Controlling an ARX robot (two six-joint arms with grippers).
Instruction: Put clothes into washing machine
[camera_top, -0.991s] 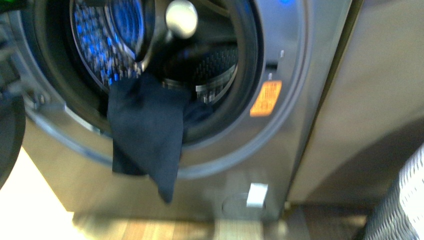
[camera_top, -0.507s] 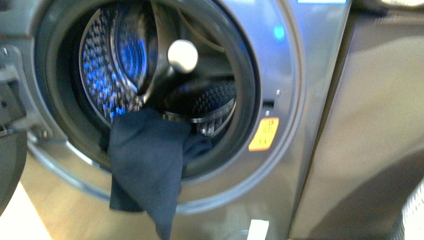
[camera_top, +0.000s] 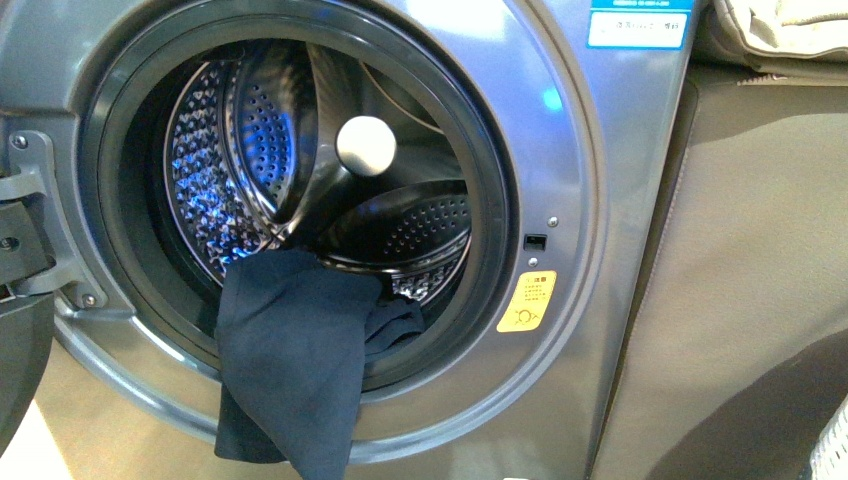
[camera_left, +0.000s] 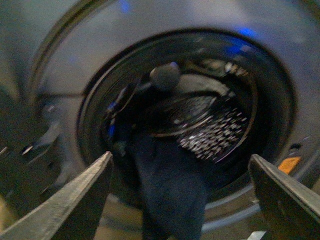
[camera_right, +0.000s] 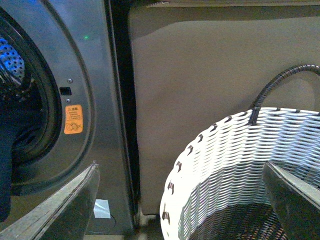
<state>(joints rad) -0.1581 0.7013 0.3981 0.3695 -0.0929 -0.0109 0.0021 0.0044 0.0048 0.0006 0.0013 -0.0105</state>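
Note:
The silver-grey washing machine (camera_top: 580, 200) fills the front view, its porthole open onto the perforated steel drum (camera_top: 215, 190). A dark navy garment (camera_top: 290, 360) hangs half out over the black gasket, its lower part draped down the machine's front. Neither arm shows in the front view. My left gripper (camera_left: 182, 200) is open and empty, facing the porthole with the garment (camera_left: 170, 195) between its fingers' lines but apart from them. My right gripper (camera_right: 182, 200) is open and empty over the white woven basket (camera_right: 220, 165); the machine's front (camera_right: 92, 100) shows beside it.
A plain grey-brown box (camera_top: 760, 280) stands right of the machine, with beige folded cloth (camera_top: 780, 35) on top. The open door's hinge (camera_top: 30, 230) is at the left. A black wrapped handle (camera_right: 280, 82) rises from the basket's rim.
The front view has risen: the porthole and sticker sit lower in frame, and the top labels and beige cloth have come into view. The garment still hangs from the porthole.

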